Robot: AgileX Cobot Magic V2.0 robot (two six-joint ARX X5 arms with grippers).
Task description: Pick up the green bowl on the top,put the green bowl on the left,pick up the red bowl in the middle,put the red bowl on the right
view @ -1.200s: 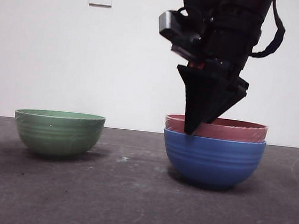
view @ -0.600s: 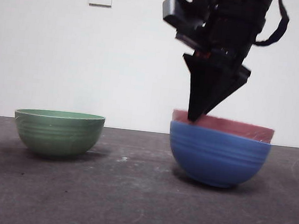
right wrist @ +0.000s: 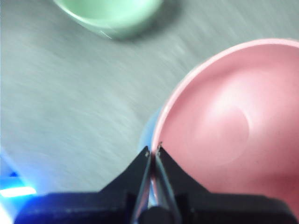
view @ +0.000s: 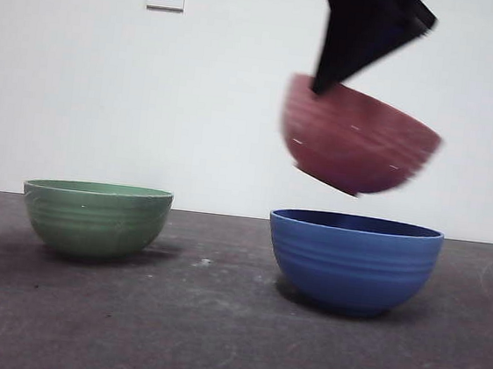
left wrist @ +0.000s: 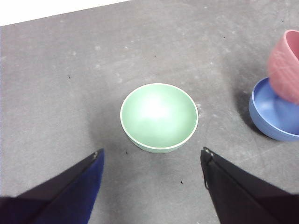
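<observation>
Right end effector (right wrist: pixel 153 150) clamps the red bowl's (view: pixel 357 139) rim, holding it tilted in the air above the blue bowl (view: pixel 352 261). Left end effector (left wrist: pixel 152 154) hangs open over the green bowl (left wrist: pixel 159 116), which sits on the worktop (view: pixel 214 322).

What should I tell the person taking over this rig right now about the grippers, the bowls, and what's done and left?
Right gripper: fingers shut on the red bowl's rim, holding it tilted in the air above the blue bowl.
Left gripper: open, empty, hovering over the green bowl.
Green bowl: standing alone on the table, off to the blue bowl's side.
Done: green bowl placed; red bowl lifted free.
Left: set the red bowl down on the right and release.
</observation>
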